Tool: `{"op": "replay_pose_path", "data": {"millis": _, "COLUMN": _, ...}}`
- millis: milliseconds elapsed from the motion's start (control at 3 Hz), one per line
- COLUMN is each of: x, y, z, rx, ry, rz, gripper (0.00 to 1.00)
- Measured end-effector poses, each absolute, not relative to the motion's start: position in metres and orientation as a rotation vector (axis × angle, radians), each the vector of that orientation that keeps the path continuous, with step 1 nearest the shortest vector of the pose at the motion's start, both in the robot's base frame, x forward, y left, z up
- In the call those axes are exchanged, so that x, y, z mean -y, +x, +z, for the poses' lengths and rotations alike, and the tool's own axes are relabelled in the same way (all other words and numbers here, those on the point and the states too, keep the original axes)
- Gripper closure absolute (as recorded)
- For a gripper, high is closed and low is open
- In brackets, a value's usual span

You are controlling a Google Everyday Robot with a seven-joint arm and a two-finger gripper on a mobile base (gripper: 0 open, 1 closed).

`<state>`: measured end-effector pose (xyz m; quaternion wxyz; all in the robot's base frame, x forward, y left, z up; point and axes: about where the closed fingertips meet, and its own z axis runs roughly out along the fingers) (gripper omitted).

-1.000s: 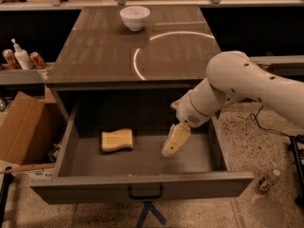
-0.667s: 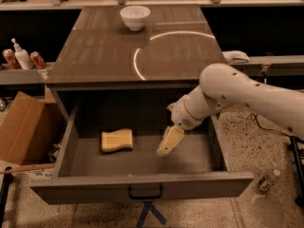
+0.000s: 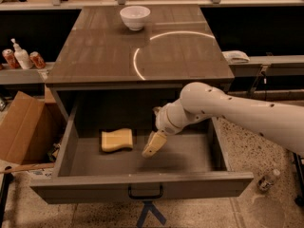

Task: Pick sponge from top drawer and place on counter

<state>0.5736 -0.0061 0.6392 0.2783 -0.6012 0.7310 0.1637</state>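
Note:
The pale yellow sponge [image 3: 117, 140] lies flat on the floor of the open top drawer [image 3: 142, 183], left of centre. My gripper [image 3: 153, 145] hangs inside the drawer on the white arm that reaches in from the right. It is just right of the sponge and apart from it by a small gap. It holds nothing that I can see. The glossy grey-brown counter [image 3: 95, 56] lies above and behind the drawer, with a bright curved light arc on it.
A white bowl [image 3: 135, 17] stands at the counter's far edge. A cardboard box [image 3: 21, 127] sits on the floor at the left. A pump bottle [image 3: 21, 56] and cans [image 3: 37, 60] stand on a left shelf. A small bottle [image 3: 268, 179] lies on the floor at right.
My gripper has moved left inside the drawer, closer to the sponge. The sponge has not moved.

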Motion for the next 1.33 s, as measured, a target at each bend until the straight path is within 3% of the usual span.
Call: {"op": "replay_pose_path", "data": {"millis": 1333, "x": -0.073, "y": 0.589, "z": 0.608, "rx": -1.747, "ry": -1.757, "rz": 0.5, "gripper": 0.0}}
